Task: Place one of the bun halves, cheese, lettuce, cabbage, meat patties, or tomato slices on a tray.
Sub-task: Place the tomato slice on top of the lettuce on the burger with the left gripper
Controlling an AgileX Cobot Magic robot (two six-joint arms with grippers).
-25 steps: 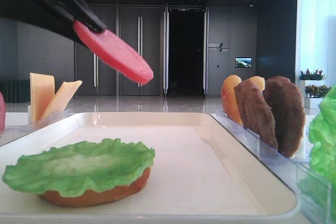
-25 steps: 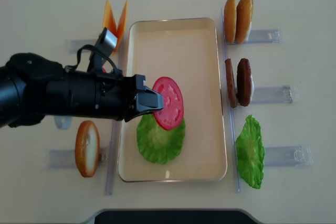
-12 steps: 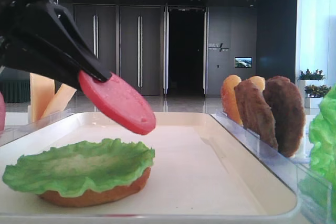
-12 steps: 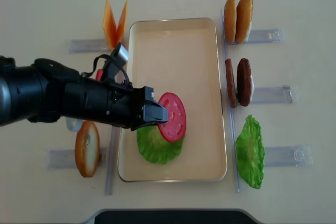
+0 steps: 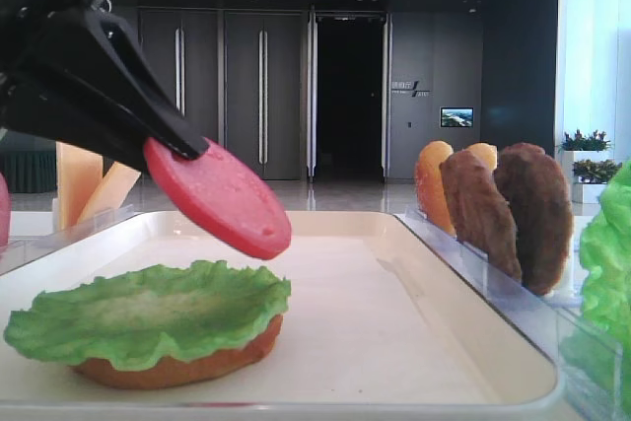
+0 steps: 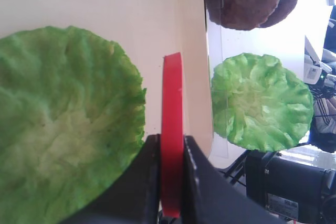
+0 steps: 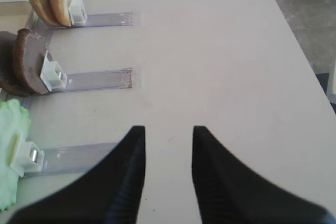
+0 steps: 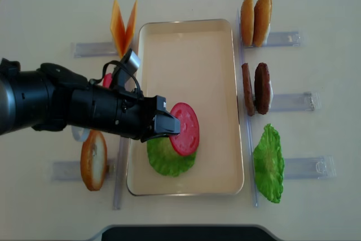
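The left claw is clamped tight on the edge of a red tomato slice, holding it in the air over the tray, just above the green lettuce leaf that lies on a bun half. The slice is tilted, with its free end pointing down and away from the arm toward the middle of the tray. The right claw hangs over the bare table with its two fingers apart and nothing between them
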